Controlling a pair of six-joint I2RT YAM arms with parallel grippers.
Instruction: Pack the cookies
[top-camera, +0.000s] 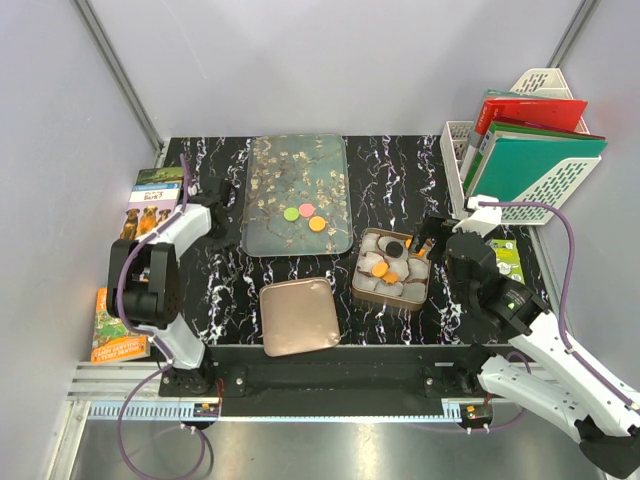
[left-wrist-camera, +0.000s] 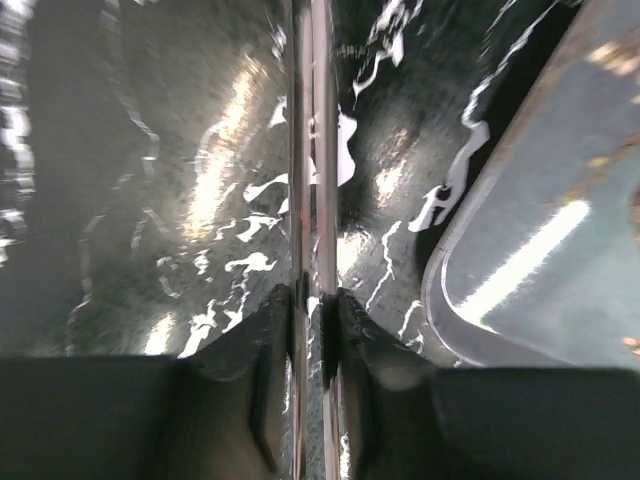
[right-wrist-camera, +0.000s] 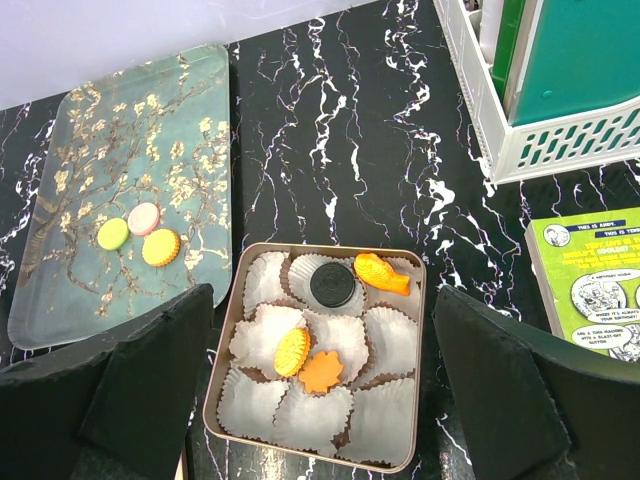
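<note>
Left gripper (left-wrist-camera: 308, 100): dark fingers drawn nearly together, metal tongs between them.
Tray (right-wrist-camera: 60, 290): glossy, rounded corners, blossom print.
Cookies (right-wrist-camera: 160, 247): three round on the tray; black disc, orange fish, ridged round and leaf in the tin.
Tin (right-wrist-camera: 415, 300): square metal, crinkled paper wrappers (right-wrist-camera: 300, 410).
Right gripper (top-camera: 427, 243): spread wide above the tin, empty.
Booklet (right-wrist-camera: 590, 280): green, print partly legible.

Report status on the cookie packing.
Right end effector open at tin. Left end effector nearly shut, holding metal tongs. Four cookies in tin, three on tray. Nothing blocking.
</note>
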